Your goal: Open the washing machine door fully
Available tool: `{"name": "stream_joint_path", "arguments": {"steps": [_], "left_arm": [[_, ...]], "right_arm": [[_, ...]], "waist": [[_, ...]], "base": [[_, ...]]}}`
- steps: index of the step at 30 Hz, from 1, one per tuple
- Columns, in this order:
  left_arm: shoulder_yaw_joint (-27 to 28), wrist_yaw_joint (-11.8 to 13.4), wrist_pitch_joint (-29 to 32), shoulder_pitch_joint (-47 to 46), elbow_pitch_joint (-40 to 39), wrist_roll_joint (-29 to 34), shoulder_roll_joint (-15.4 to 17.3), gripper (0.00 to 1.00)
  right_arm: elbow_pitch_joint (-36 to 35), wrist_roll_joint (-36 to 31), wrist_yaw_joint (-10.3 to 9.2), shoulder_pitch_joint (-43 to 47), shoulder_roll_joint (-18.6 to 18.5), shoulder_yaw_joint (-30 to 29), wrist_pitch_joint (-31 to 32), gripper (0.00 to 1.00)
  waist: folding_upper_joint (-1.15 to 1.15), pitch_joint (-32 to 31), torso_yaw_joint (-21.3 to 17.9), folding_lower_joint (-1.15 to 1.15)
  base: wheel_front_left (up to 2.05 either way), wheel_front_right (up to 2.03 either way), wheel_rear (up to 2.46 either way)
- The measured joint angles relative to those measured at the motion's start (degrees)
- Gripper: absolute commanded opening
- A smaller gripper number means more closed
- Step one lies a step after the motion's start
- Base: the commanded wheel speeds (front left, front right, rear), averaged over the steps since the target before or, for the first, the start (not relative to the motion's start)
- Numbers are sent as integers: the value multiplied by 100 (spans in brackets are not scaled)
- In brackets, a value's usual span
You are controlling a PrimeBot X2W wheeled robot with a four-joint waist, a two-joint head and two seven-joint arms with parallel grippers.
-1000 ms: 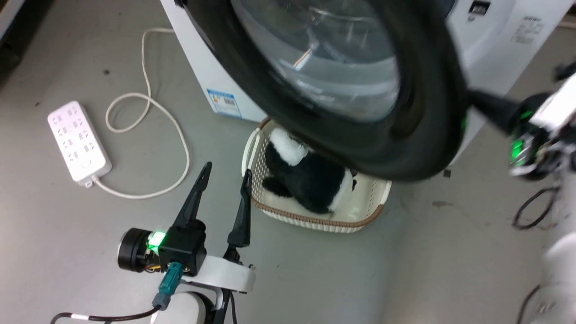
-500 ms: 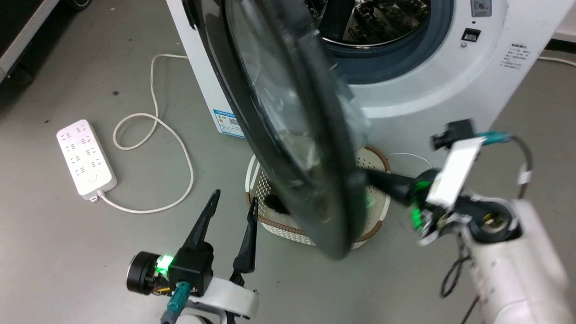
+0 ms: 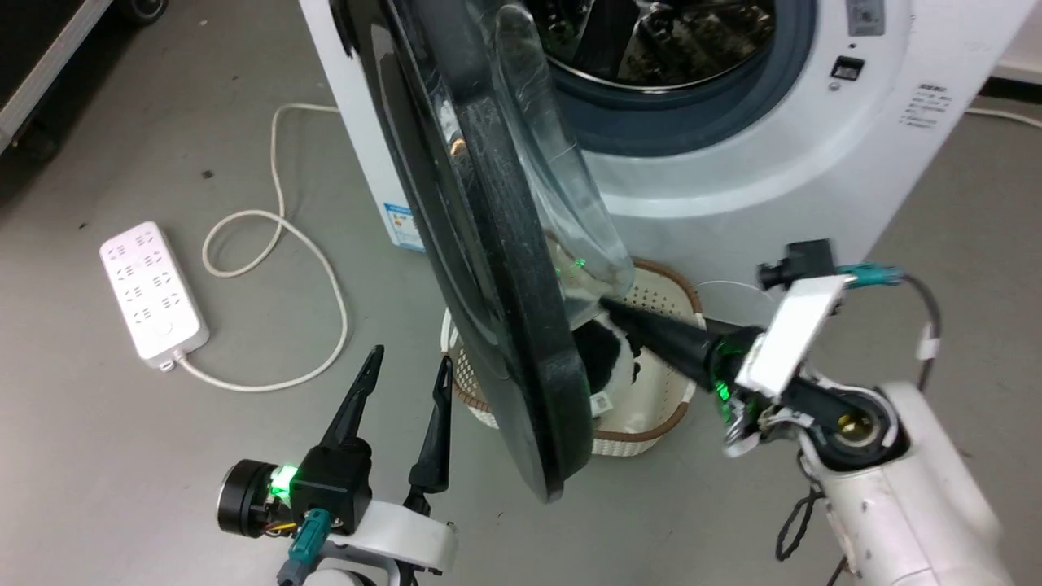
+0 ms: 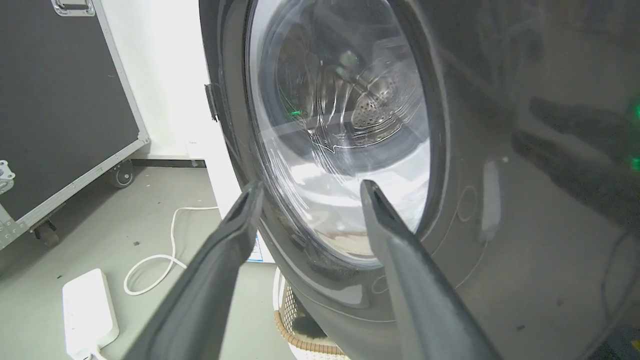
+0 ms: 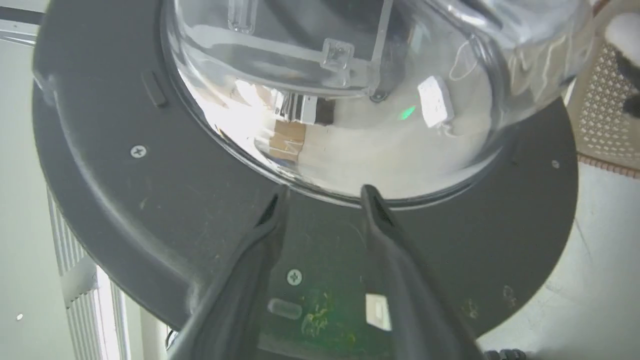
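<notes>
The white washing machine (image 3: 773, 163) stands at the top with its steel drum (image 3: 651, 41) exposed. Its glossy black washing machine door (image 3: 488, 244) hangs out from the left hinge, edge-on to the head view, with the glass bowl (image 3: 553, 187) bulging toward the machine. My right gripper (image 3: 606, 305) points at the door's inner side; in the right wrist view its fingers (image 5: 320, 197) stand apart against the dark inner face (image 5: 125, 200), at the bowl's rim (image 5: 350, 125), with nothing between them. My left gripper (image 3: 411, 356) is open, facing the door's outer face (image 4: 475, 225) without touching it.
A cream basket (image 3: 651, 423) holding a black-and-white plush thing (image 3: 606, 358) sits on the floor under the door. A white power strip (image 3: 151, 289) and its looped cable (image 3: 317, 268) lie at the left. A black wheeled case (image 4: 60, 100) stands beyond.
The door has swung out from facing the head camera to edge-on, and the drum now shows. My right gripper has left the door's rim and parted its fingers. The head view has shifted.
</notes>
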Motion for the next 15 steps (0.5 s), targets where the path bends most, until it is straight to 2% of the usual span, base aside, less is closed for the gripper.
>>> {"name": "stream_joint_path", "arguments": {"steps": [3, 7, 11, 15], "left_arm": [[33, 0, 0, 3, -1, 0, 0, 100], [101, 18, 0, 12, -9, -37, 0, 100], [216, 20, 0, 37, -46, -55, 3, 100], [392, 46, 0, 194, -127, -113, 32, 100]], "right_arm": [[-278, -269, 0, 37, -101, -214, -394, 100], [-1066, -1214, 0, 187, -505, -445, -1575, 100], [-1879, -2880, 0, 468, -1187, -278, -3067, 100], [-2097, -4640, 0, 944, -1607, -235, -4312, 100]], "waist": [[0, -63, -79, 0], [0, -162, -221, 0], [0, -266, -401, 0], [0, -379, -639, 0]], "base": [[0, 0, 0], [0, 0, 0], [0, 0, 0], [0, 0, 0]]}}
